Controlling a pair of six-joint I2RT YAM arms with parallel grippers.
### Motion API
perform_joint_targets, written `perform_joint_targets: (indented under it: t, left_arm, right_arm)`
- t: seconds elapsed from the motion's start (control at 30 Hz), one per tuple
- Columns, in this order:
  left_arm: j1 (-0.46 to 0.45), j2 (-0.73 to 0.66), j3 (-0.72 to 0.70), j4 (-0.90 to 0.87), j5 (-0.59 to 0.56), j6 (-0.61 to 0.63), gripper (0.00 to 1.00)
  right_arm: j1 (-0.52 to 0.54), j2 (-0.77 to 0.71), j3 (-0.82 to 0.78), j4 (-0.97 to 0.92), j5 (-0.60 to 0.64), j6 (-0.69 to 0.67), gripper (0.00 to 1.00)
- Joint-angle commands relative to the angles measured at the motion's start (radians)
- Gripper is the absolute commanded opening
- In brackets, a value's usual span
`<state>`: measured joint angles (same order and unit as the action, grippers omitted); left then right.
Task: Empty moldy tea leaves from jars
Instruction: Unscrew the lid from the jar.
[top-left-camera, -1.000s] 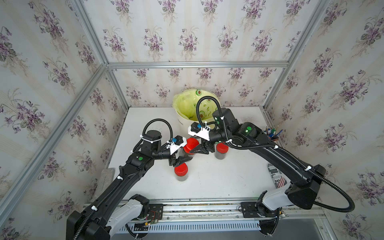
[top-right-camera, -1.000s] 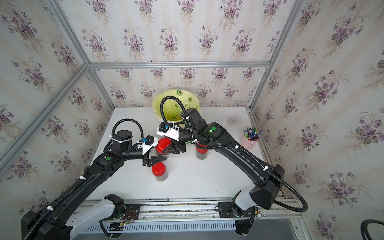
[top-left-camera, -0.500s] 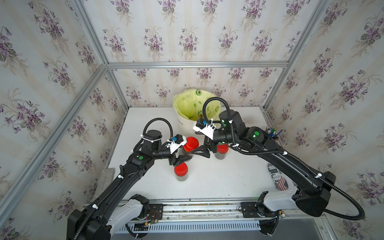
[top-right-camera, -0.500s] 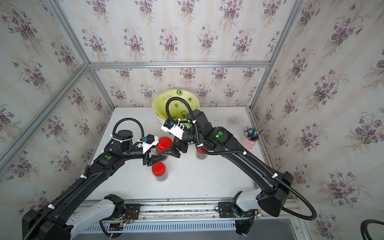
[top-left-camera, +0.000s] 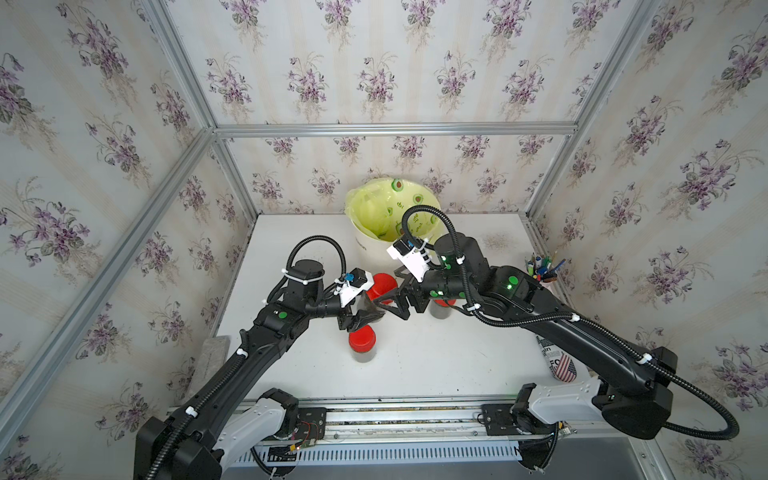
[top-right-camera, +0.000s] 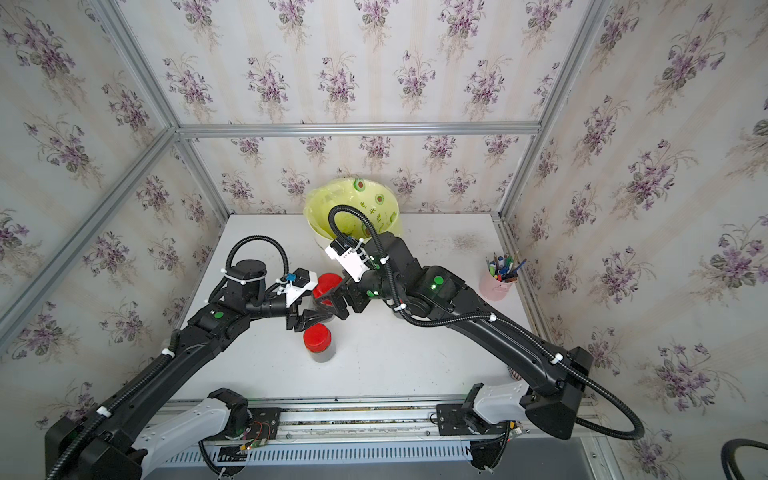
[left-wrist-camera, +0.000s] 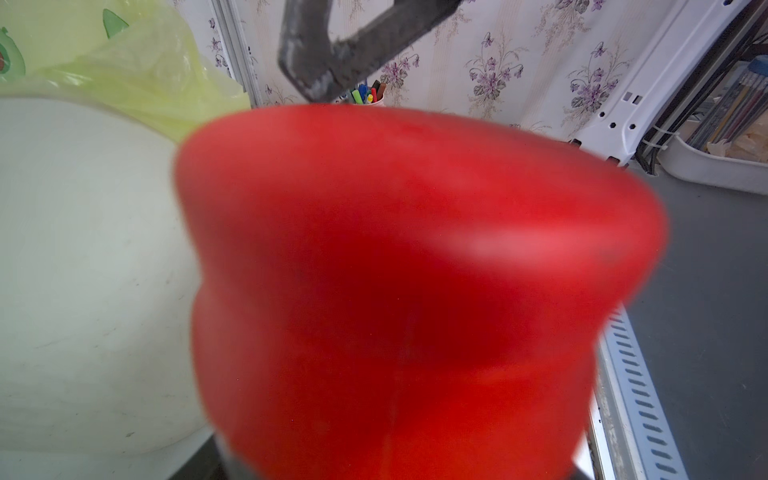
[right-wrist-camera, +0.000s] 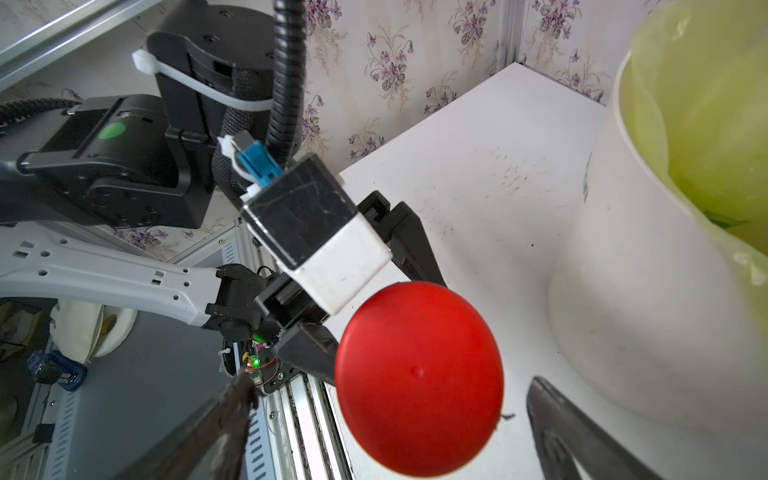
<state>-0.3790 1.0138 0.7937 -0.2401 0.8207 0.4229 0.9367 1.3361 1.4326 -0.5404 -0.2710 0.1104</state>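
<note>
Left gripper (top-left-camera: 366, 315) is clamped on the held jar (top-left-camera: 372, 305), with its fingers on the clear body just under the red cap (right-wrist-camera: 419, 374). The cap is on. The held jar is just in front of the bin (top-left-camera: 365, 249), on the bin's side facing the arm bases. It is tilted, cap leaning toward the right gripper (right-wrist-camera: 390, 384). Its base is clear of the table (top-left-camera: 436, 365).

Right gripper jaws are spread wide, one finger (right-wrist-camera: 199, 432) on each side of the cap. There is a gap on both sides and they touch nothing (right wrist view shows it best). The left wrist view is mostly blurred red cap, with the bin wall close beside it.

No dark mass shows through the wall of the front jar (top-left-camera: 361, 337). That jar stands upright and capped, further from the bin than the held jar and apart from both grippers. A dark fill shows in the held jar's body.

The third jar (top-left-camera: 441, 309) is in front of the bin too, off toward the pen cup side. It is capped and half hidden under the right arm, so its contents are hard to make out.

A yellow avocado-print bag (top-left-camera: 374, 208) lines the bin. The pink pen cup (top-right-camera: 496, 286) stands well apart from the bin, by the side wall.
</note>
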Motion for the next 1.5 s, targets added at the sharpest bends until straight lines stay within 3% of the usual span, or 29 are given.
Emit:
perform_joint_targets:
  t: [0.0, 0.53, 0.93, 1.2, 1.47]
  left_arm:
    - [0.002, -0.001, 0.012, 0.019, 0.014, -0.001, 0.46]
    - [0.002, 0.002, 0.011, 0.019, 0.020, 0.001, 0.46]
    - [0.002, 0.002, 0.011, 0.019, 0.020, 0.001, 0.46]
    - [0.002, 0.002, 0.012, 0.019, 0.027, 0.002, 0.46]
    - [0.002, -0.004, 0.012, 0.016, 0.042, 0.003, 0.46]
  right_arm:
    - [0.004, 0.008, -0.003, 0.010, 0.074, 0.074, 1.00]
    - [0.026, 0.056, 0.025, 0.014, 0.112, 0.088, 0.90]
    - [0.030, 0.080, 0.051, -0.022, 0.119, 0.055, 0.68]
    - [0.031, 0.086, 0.069, -0.060, 0.108, -0.004, 0.58]
    - [0.028, 0.093, 0.085, -0.082, 0.043, -0.149, 0.49]
